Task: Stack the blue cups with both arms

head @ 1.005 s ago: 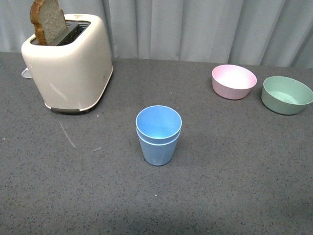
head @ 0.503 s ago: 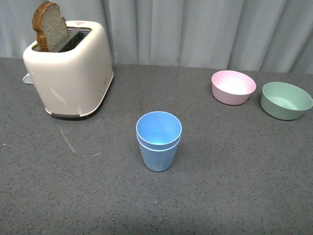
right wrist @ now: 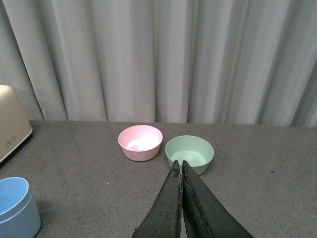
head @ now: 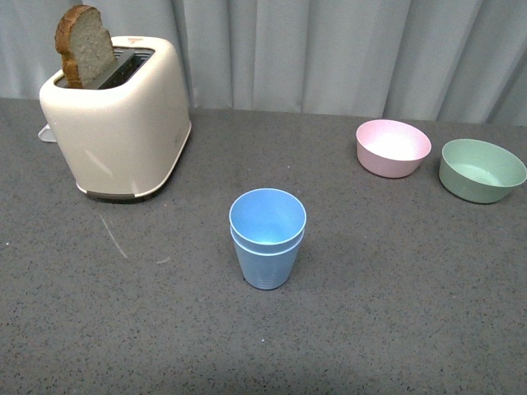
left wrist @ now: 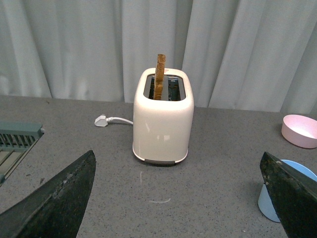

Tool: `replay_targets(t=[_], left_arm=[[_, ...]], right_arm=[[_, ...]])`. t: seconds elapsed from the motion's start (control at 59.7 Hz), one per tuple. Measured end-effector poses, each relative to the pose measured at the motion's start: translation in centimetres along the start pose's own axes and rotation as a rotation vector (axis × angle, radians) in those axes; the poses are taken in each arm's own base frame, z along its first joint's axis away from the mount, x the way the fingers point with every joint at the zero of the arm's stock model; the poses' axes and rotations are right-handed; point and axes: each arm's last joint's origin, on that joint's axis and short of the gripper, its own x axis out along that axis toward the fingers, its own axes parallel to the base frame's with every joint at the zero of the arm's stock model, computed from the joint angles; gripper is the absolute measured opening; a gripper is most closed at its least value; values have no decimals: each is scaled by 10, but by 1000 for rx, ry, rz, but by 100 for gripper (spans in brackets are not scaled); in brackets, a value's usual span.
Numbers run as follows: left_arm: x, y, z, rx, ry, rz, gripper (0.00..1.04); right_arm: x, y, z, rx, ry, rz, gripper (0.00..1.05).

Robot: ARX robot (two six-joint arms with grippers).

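Two light blue cups [head: 267, 238] stand nested, one inside the other, upright in the middle of the grey table; a double rim shows. The stack also appears at the edge of the left wrist view [left wrist: 277, 196] and the right wrist view [right wrist: 17, 208]. No arm shows in the front view. My left gripper [left wrist: 178, 161] is open, its dark fingers [left wrist: 59, 201] wide apart over bare table, well short of the cups. My right gripper [right wrist: 180, 163] is shut with nothing in it, its tips pointing toward the green bowl.
A cream toaster [head: 115, 115] with a slice of bread [head: 82, 45] stands at the back left, its white plug [left wrist: 101, 120] to the left of it. A pink bowl [head: 393, 147] and a green bowl [head: 482, 169] sit at the back right. A grey rack [left wrist: 17, 139] lies far left.
The front view shifted slightly between one second ago and half a second ago; since then nothing has moved. The stacked cups stay in place.
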Motion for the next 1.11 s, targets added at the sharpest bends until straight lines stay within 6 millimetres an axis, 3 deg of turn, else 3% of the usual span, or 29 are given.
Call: replay_targets(t=[0.704, 1.039, 1.106], left_arm=[[0, 0, 0, 0, 0, 0, 98], [0, 0, 0, 0, 0, 0, 98], [0, 0, 0, 0, 0, 0, 98]], right_arm=[[-16, 0, -3, -2, 6, 3, 1], [-16, 0, -3, -2, 6, 3, 57], [-16, 0, -3, -2, 6, 3, 72]])
